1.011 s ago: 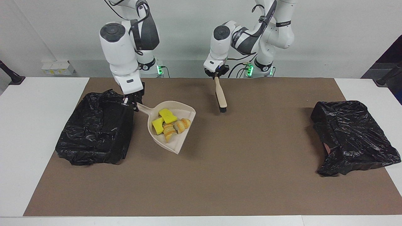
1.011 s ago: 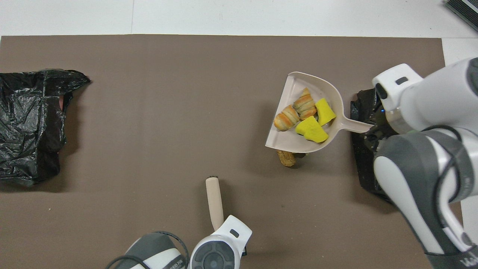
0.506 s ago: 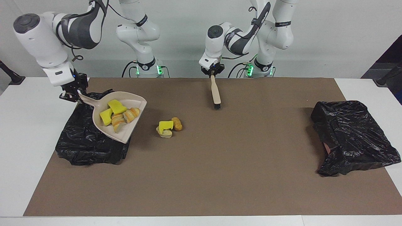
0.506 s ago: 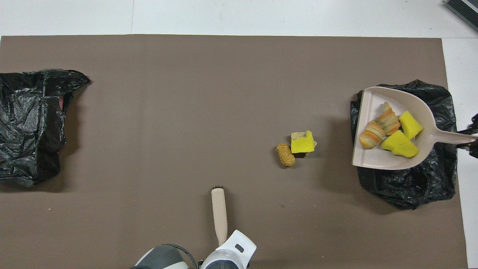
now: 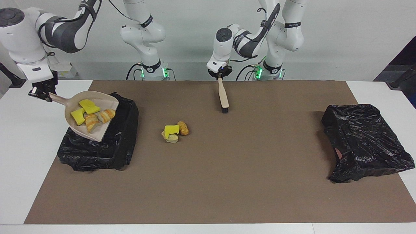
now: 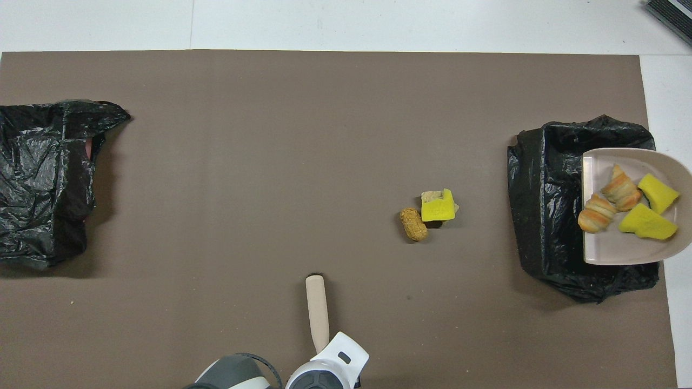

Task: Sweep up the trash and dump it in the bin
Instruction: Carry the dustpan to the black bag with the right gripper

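Open mat (image 5: pixel 247 169) between the bins; only three scraps (image 5: pixel 175 131) interrupt it.

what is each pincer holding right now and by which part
The right pincer holds the dustpan by the end of its handle, over the black bin. The left pincer holds the brush by its handle's top.

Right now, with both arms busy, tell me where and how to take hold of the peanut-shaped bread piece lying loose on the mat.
Grip the bread piece across its narrow waist, coming straight down from above. It lies flat on the mat, long axis running toward and away from the robots. The yellow sponge sits close beside it, so keep that finger slim.
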Controlling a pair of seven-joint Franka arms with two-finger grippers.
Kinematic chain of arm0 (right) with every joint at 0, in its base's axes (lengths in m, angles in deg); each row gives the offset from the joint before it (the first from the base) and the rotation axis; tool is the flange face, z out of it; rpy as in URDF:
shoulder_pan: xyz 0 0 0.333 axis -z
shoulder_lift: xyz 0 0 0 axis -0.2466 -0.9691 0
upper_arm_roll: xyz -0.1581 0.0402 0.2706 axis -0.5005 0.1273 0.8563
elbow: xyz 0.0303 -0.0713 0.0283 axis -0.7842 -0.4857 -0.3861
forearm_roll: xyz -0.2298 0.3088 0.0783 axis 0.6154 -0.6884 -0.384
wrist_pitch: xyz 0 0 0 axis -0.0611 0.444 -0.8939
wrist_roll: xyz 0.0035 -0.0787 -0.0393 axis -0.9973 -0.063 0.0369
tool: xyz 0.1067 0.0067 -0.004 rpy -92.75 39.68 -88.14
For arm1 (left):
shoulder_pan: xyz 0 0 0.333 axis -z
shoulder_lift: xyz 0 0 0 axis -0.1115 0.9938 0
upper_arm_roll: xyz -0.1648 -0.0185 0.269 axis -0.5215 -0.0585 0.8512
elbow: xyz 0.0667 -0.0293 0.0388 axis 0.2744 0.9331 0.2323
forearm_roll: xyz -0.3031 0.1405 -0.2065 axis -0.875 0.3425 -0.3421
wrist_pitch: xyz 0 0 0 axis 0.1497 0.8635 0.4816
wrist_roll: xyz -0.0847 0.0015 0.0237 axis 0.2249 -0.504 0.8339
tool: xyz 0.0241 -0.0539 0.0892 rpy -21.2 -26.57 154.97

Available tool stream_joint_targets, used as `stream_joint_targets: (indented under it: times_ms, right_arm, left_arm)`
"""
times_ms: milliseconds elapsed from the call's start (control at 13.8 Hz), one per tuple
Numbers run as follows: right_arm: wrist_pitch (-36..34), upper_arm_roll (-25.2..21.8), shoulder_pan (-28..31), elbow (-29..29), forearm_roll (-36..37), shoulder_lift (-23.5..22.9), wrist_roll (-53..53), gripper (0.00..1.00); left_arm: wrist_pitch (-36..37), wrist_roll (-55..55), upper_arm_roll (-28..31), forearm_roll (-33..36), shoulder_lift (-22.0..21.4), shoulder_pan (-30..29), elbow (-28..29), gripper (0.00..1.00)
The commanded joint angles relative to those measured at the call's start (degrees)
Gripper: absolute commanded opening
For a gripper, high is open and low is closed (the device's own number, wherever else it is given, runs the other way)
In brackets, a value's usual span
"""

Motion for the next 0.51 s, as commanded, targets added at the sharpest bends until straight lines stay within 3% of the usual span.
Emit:
stream_joint_targets:
  times_ms: [0, 72, 289, 433]
  right_arm:
    - [1.86, 3.11, -0.40, -0.52, 8.05, 0.11, 1.26, 0.00]
    - [2.04, 4.17, -0.40, -0.52, 10.16, 0.11, 2.39, 0.00]
    - [4.40, 4.97, -0.49, -1.30, 13.17, 0.29, 12.12, 0.00]
    - [5.30, 6.81, -0.49, -1.48, 13.78, 0.29, 16.72, 0.00]
  left_arm:
    - [-1.56, 2.70, 0.87, -1.24, -0.40, 0.70, 1.20, 0.01]
    - [-1.73, 2.70, 0.87, -1.24, -0.32, 0.70, 1.11, 0.09]
    - [-1.29, 3.14, 1.22, -1.16, 0.03, 0.61, 0.50, 0.56]
    - [-0.68, 4.36, 1.39, -0.11, 0.82, -1.40, -0.90, 0.77]
